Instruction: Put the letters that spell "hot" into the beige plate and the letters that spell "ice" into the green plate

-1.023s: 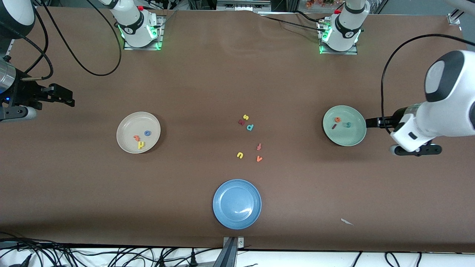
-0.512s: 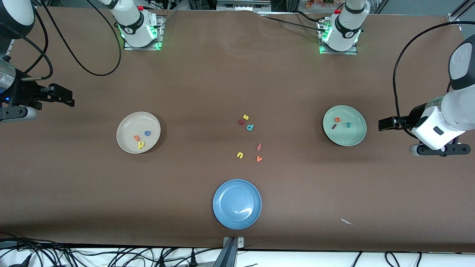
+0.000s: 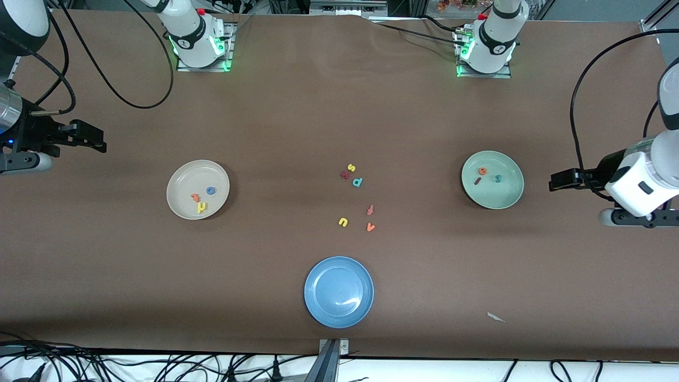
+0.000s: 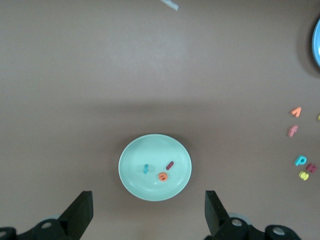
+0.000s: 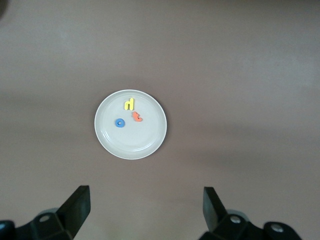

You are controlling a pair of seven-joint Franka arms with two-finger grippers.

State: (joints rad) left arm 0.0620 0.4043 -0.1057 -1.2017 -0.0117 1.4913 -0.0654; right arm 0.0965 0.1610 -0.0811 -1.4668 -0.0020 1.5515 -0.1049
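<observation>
The left gripper (image 3: 557, 180), spread and empty, is withdrawn from the green plate (image 3: 506, 199) toward 3 o'clock, the right gripper (image 3: 98, 142) waits spread at 9 o'clock, and with the "ice" letters (image 3: 487, 175) there and the "hot" letters (image 3: 202, 199) in the beige plate (image 3: 183, 183), the task is judged complete.

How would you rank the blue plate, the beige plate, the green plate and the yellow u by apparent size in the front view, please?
1. blue plate, slightly largest, though it lies nearest the camera.
2. beige plate and green plate: look alike, so unranked.
3. yellow u, far smaller.
</observation>
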